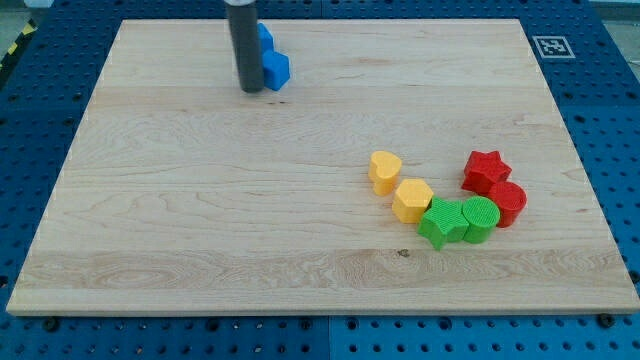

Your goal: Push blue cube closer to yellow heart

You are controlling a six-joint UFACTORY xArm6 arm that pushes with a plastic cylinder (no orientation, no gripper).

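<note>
The rod carries no gripper, so its tip (251, 90), touching the left side of the blue cube (275, 70) near the surface's (200, 220) top, should shove steadily down-right toward the yellow heart (385, 171), well apart.

wooden board (200, 220), blue (275, 68), yellow (385, 170), green (440, 222), red blocks (486, 170)
</note>
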